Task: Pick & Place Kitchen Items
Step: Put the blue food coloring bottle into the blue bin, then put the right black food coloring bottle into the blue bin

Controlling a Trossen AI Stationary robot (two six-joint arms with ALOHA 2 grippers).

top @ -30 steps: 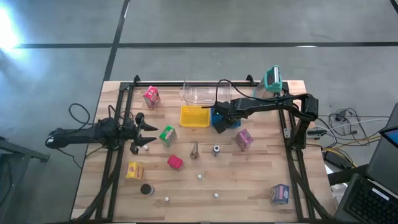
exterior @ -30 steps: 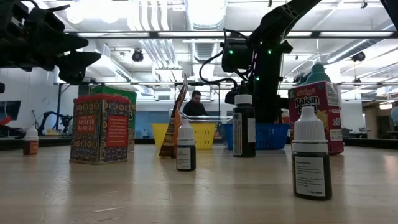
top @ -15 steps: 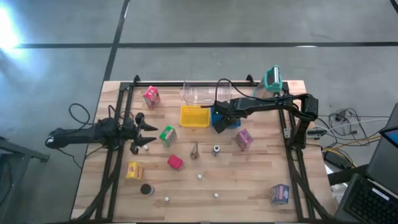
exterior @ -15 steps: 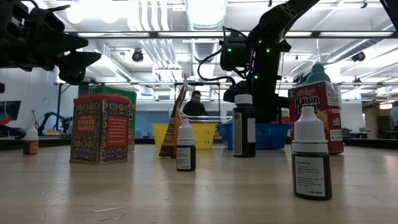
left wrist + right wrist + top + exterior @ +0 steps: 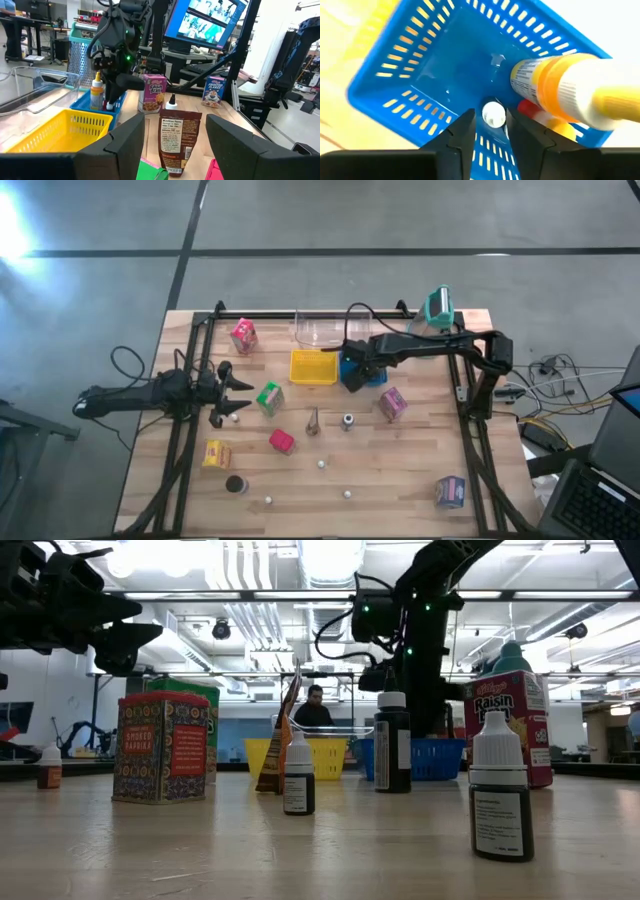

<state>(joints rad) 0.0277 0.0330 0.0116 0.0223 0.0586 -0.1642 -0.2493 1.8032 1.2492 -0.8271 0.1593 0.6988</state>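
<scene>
My right gripper (image 5: pixel 352 368) hangs over the blue basket (image 5: pixel 364 378), part open above a small white-capped bottle (image 5: pixel 493 114). In the basket lie a yellow-and-white bottle (image 5: pixel 555 92) and a red piece (image 5: pixel 526 106). My left gripper (image 5: pixel 245 395) hovers open near the table's left side, beside the green carton (image 5: pixel 268 397), with a small white-capped bottle (image 5: pixel 236 418) close by. Loose on the table stand a pink carton (image 5: pixel 243 335), a red carton (image 5: pixel 281 441), a yellow carton (image 5: pixel 217 453), a purple carton (image 5: pixel 392 403), two small bottles (image 5: pixel 347 421) and a dark disc (image 5: pixel 236 484). My right gripper has let go of the white-capped bottle. The fingers come from above, pointing down. The bottle rests on the blue basket's floor (image 5: pixel 450 75).
The yellow basket (image 5: pixel 313 367) sits left of the blue one, with a clear container (image 5: pixel 322 330) behind them and a teal-lidded jug (image 5: pixel 438 308) at the far right. More small white-capped bottles (image 5: pixel 322 464) and another carton (image 5: pixel 450 492) lie toward the near edge. A person (image 5: pixel 315 705) is beyond the table.
My right gripper has risen a little and shifted slightly toward the table's left while staying over the blue basket.
</scene>
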